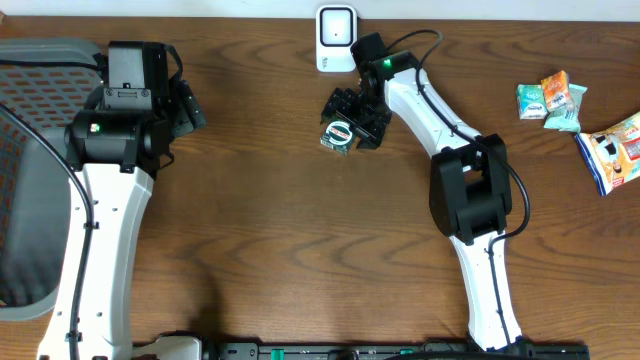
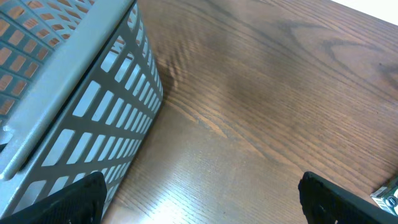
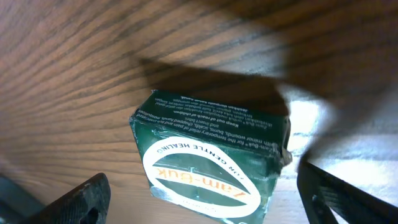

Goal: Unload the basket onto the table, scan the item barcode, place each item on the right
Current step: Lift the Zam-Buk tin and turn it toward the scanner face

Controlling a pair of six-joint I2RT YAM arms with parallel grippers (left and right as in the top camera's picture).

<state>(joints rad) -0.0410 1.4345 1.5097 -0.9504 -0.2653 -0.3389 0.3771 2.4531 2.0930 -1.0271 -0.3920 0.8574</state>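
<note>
Lying on the desk (image 1: 250, 200), the green box (image 3: 211, 155) sits between the released right jaws, untouched, near the white scanner (image 1: 336, 38); left jaws spread wide, empty, beside the grey basket (image 2: 74, 93).

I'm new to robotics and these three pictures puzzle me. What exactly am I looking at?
A two-armed robot works at a wooden table. One picture looks down from above; the other two come from a camera on each wrist. The left hand hangs open and empty beside a grey mesh basket. The right hand, also open, hovers over a small green box lying on the table; nothing is held. A white scanner stands just beyond, and snack packets lie to the right.
</note>
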